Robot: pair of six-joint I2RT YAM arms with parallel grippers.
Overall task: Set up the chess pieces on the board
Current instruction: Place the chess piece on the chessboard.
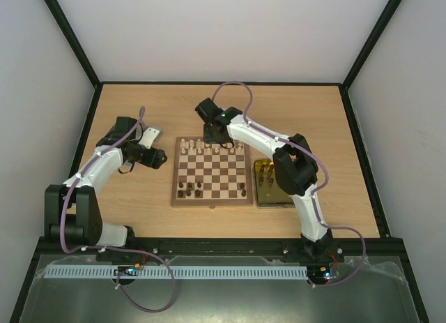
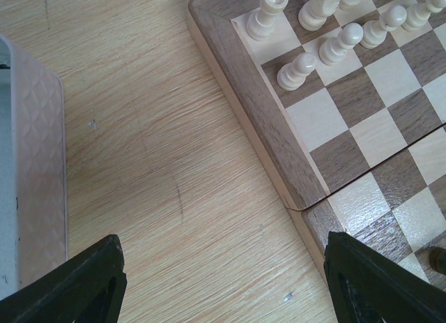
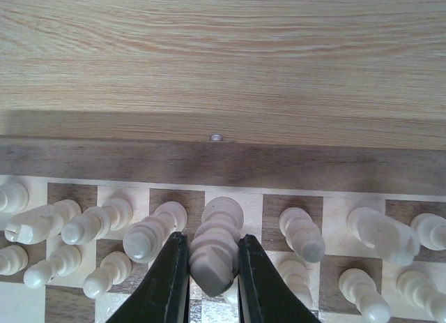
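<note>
Right jaws: we pinch pale chess piece (image 3: 214,243) by its stem at far row of board (image 3: 327,162), to seat it among pale set. Left jaws spread, empty, waiting over table (image 2: 153,162) beside board.

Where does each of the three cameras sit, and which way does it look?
Top external: above and behind the robot, looking down at the table, board and both arms.
Left wrist: on the left arm, looking down at the board's left edge and table; the open left end effector frames the bottom.
Right wrist: on the right arm, looking down at the board's far rim; the right end effector grips a cream piece.
Shared: both wrist views show the board's cream pieces.
</note>
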